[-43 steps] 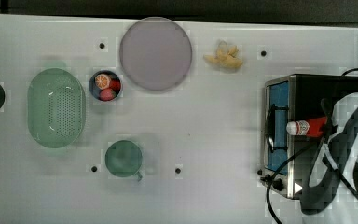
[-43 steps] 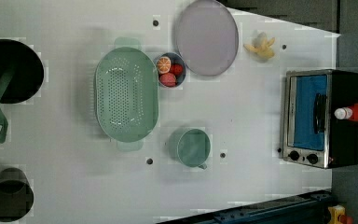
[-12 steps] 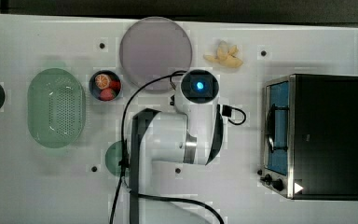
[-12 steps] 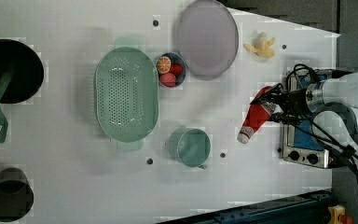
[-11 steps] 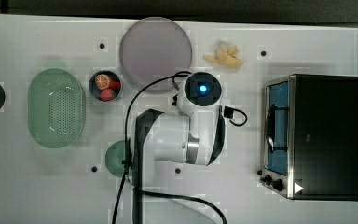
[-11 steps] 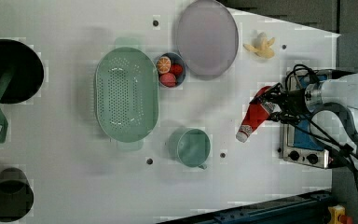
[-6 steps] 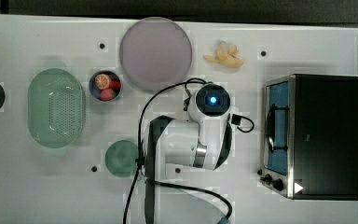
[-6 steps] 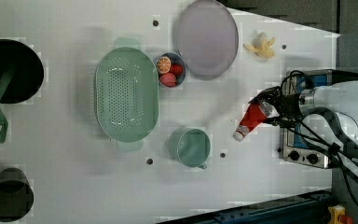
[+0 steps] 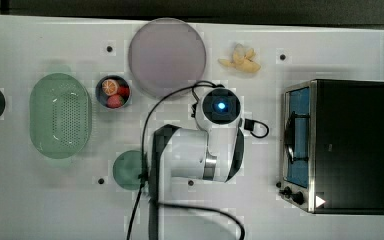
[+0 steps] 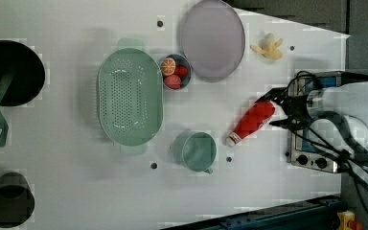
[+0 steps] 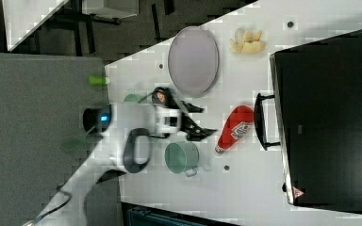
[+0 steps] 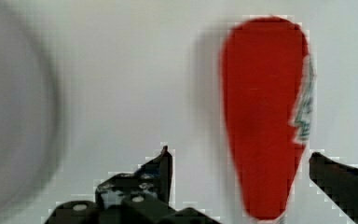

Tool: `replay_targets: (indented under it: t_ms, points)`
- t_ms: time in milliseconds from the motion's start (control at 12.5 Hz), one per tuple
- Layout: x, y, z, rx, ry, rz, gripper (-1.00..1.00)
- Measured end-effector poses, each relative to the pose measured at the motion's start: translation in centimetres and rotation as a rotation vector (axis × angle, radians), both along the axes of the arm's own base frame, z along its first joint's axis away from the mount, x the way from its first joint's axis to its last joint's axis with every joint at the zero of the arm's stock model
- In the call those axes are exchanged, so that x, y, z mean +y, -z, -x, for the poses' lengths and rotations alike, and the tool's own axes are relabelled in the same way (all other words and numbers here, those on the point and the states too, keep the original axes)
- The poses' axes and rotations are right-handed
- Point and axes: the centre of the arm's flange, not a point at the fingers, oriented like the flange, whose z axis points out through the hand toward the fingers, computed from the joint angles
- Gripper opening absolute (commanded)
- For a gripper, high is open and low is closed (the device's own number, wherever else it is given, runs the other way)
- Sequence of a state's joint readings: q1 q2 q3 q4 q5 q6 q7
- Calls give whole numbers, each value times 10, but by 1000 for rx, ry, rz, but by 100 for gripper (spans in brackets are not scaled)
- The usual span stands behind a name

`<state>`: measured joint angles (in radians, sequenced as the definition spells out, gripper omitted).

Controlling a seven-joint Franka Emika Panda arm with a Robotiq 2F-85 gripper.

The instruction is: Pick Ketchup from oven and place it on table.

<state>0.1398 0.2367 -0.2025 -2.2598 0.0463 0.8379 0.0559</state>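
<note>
One broad white table bears everything, and the oven sits at the left view's right edge, partly covered by the arm. Between oven and green mug the ketchup lies on its side on the tabletop, apparently set down. The gripper has its fingers spread wide apart beside the bottle, clamping nothing. The bottle's cap is cut off in the wrist view.

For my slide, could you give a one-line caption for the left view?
Ketchup lies on the table between open gripper and green cup.
</note>
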Motion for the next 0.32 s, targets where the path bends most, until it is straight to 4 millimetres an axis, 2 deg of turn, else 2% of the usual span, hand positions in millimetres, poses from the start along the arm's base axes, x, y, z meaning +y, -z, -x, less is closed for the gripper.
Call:
replay_targets:
  t_ms: [80, 240, 320]
  points:
    - [9, -35, -9, -42, -7, -17, 100]
    - [25, -120, -18, -122, -19, -65, 100]
    - [27, -163, -19, -159, -31, -72, 100]
